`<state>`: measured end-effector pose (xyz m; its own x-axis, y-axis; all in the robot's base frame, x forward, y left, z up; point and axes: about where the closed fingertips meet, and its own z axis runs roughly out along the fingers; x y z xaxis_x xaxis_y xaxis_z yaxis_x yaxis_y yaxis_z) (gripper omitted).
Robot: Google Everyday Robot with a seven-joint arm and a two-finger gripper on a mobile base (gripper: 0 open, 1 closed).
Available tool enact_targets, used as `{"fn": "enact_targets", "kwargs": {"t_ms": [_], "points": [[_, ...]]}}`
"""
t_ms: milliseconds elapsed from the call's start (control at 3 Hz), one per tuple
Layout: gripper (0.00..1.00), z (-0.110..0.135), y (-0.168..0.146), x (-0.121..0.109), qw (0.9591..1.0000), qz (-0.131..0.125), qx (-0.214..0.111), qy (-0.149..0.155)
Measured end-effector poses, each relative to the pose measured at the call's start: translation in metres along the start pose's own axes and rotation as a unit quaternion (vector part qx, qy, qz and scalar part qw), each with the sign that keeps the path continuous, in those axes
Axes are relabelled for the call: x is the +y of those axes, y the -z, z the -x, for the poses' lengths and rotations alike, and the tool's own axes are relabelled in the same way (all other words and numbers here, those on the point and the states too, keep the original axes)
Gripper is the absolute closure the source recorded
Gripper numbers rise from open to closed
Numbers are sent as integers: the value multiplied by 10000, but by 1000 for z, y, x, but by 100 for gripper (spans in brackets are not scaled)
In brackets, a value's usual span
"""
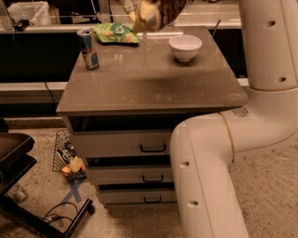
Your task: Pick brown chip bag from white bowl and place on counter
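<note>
Above the back edge of the counter (153, 83), left of the emptied bowl (185, 47), the gripper (139, 6) grips the chip bag (156, 13) aloft; next, lower it onto bare counter and release.

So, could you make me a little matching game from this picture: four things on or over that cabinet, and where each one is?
Things:
1. brown chip bag
2. white bowl
3. drink can
4. green snack bag

Places:
A. standing upright on the left of the counter
B. lying flat at the back edge
C. up in the air at the picture's top
D. sitting empty at the right rear

Pairs: 1-C, 2-D, 3-A, 4-B.

The gripper is out of view, past the top edge above the bag.
</note>
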<state>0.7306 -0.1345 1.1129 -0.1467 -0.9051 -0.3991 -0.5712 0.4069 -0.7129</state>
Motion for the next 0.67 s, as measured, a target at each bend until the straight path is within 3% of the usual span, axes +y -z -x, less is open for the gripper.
{"fn": "enact_targets", "kwargs": {"t_ms": [333, 667], "points": [[100, -25, -43, 45, 9989, 113, 271, -373], [100, -42, -60, 83, 9973, 10, 448, -575]]}}
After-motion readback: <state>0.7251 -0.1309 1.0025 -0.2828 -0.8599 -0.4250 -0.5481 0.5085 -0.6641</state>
